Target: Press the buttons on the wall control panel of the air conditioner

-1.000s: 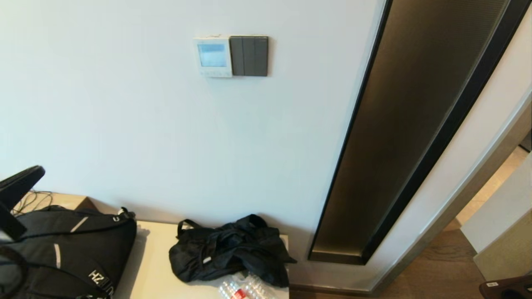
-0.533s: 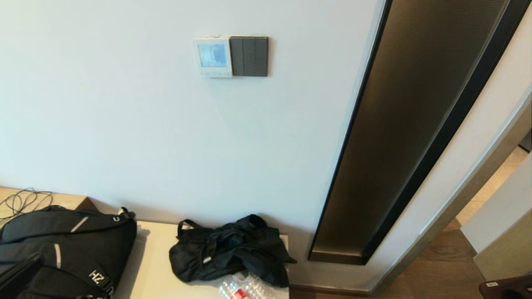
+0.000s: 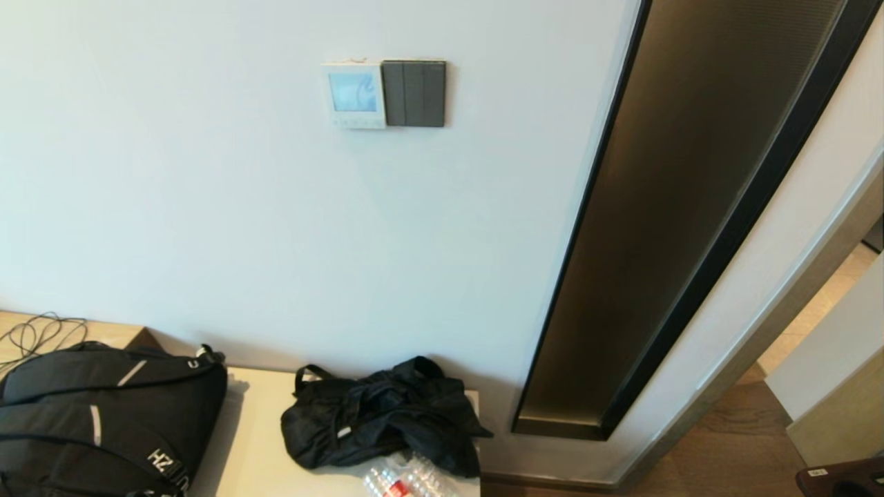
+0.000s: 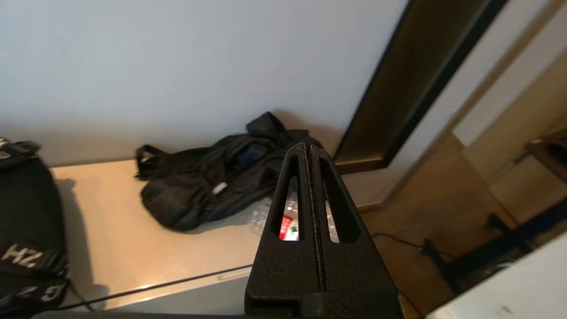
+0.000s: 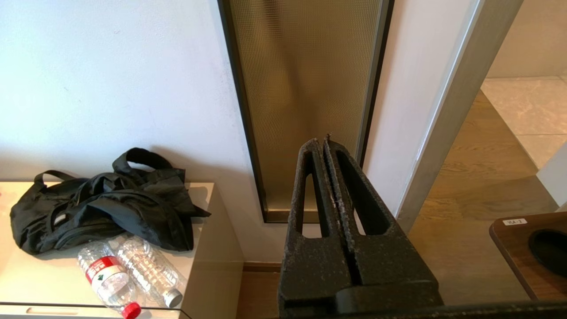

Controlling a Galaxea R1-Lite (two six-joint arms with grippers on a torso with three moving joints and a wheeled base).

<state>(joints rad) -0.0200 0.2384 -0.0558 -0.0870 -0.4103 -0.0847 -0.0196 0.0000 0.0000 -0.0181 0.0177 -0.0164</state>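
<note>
The white air conditioner control panel (image 3: 353,94) with a lit blue screen hangs on the wall, high up in the head view, with a dark grey switch plate (image 3: 414,93) at its right side. Neither gripper shows in the head view. My left gripper (image 4: 307,147) is shut and empty, low above the cabinet, pointing toward the black bag (image 4: 212,186). My right gripper (image 5: 322,141) is shut and empty, low in front of the bronze wall panel (image 5: 305,88). The control panel is out of both wrist views.
A black backpack (image 3: 97,421) and a crumpled black bag (image 3: 380,414) lie on the beige cabinet (image 3: 248,449), with clear water bottles (image 5: 128,270) at its front. A doorway and wood floor (image 5: 483,190) are to the right. A dark wooden table corner (image 3: 839,478) sits at the lower right.
My left arm has dropped down out of the head view at the left edge. The panel's screen now shows a curved symbol that it did not show a second ago.
</note>
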